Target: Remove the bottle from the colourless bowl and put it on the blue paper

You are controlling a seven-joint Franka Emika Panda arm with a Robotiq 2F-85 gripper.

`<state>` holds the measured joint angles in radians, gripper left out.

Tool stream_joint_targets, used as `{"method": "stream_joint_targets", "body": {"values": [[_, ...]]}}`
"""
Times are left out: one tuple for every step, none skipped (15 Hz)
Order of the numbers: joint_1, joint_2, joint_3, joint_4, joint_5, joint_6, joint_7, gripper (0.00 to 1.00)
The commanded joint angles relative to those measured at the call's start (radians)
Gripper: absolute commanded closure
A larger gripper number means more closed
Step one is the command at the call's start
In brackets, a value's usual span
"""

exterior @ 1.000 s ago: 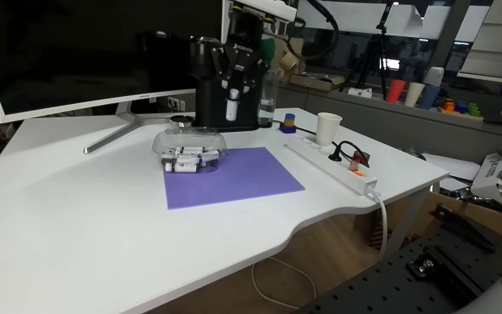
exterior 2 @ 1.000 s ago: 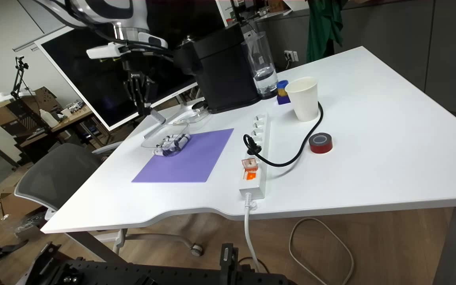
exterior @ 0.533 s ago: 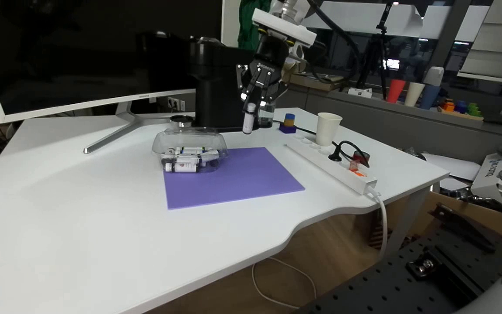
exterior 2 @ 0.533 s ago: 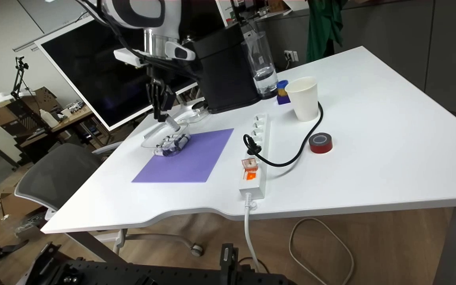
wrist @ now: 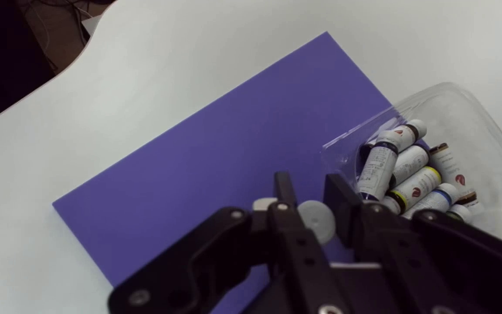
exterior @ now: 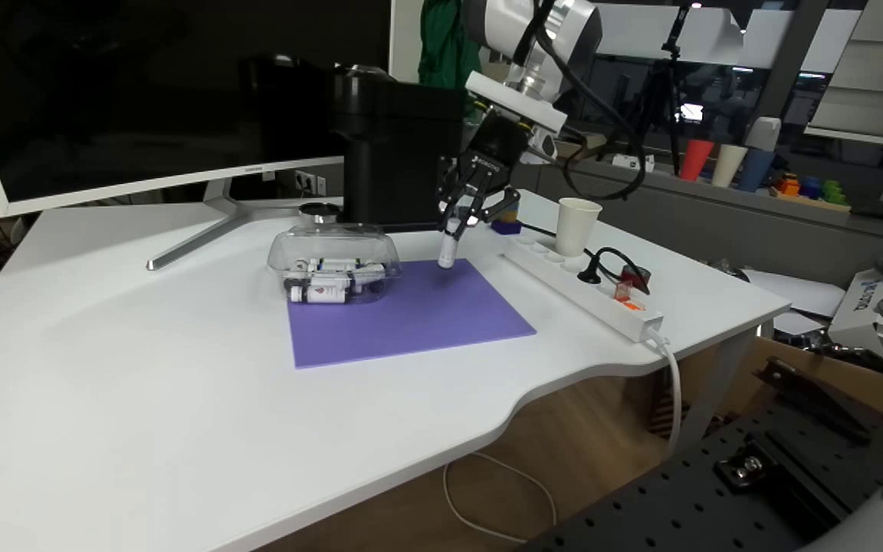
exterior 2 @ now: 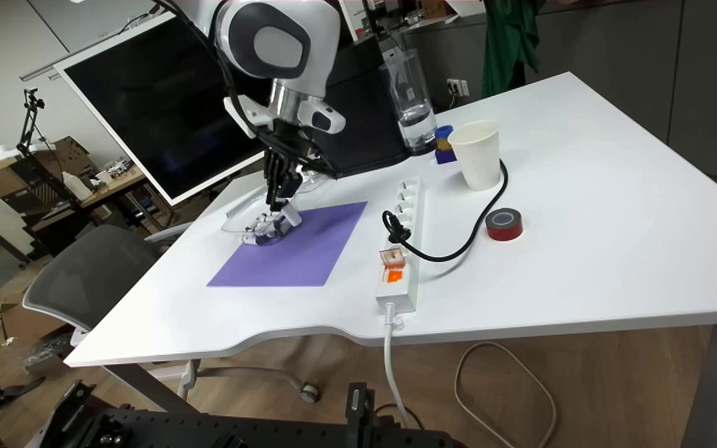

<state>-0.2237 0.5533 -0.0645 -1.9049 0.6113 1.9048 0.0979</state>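
Note:
My gripper (exterior: 460, 221) is shut on a small white bottle (exterior: 448, 251). It holds the bottle tilted, a little above the far right part of the blue paper (exterior: 418, 330). In the wrist view the jaws (wrist: 310, 176) stand either side of the bottle's round white cap (wrist: 317, 221); its body is hidden. The bottle also shows below the fingers in an exterior view (exterior 2: 292, 215). The colourless bowl (wrist: 490, 139) rests partly over the paper's far left corner and holds several similar white bottles. It also shows in an exterior view (exterior: 334, 239), left of my gripper.
A white power strip (exterior: 587, 291) with a black plug lies right of the paper. A white cup (exterior: 578, 226) stands beside it. A black machine (exterior: 403, 161) and a large monitor (exterior: 181, 92) stand behind. A red tape roll (exterior 2: 504, 225) lies further right.
My gripper has moved from in front of the black machine to the right, toward the near side and down, carrying the bottle to just above the paper. The bowl has not moved.

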Motion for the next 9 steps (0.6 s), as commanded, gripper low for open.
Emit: {"method": "stream_joint_targets", "body": {"values": [[-0.037,0.09,-0.002,0.091,0.067,-0.061,0.004,0.94],[-0.047,0.113,-0.001,0.11,0.086,-0.075,0.004,0.94],[-0.052,0.133,-0.002,0.127,0.102,-0.086,0.008,0.94],[-0.056,0.152,-0.004,0.144,0.115,-0.096,0.012,0.94],[-0.059,0.17,-0.006,0.162,0.124,-0.106,0.017,0.94],[-0.061,0.186,-0.008,0.178,0.133,-0.115,0.021,0.94],[-0.062,0.201,-0.009,0.194,0.139,-0.122,0.027,0.94],[-0.062,0.214,-0.013,0.209,0.142,-0.13,0.033,0.94],[-0.061,0.226,-0.016,0.222,0.142,-0.135,0.039,0.94]]}}
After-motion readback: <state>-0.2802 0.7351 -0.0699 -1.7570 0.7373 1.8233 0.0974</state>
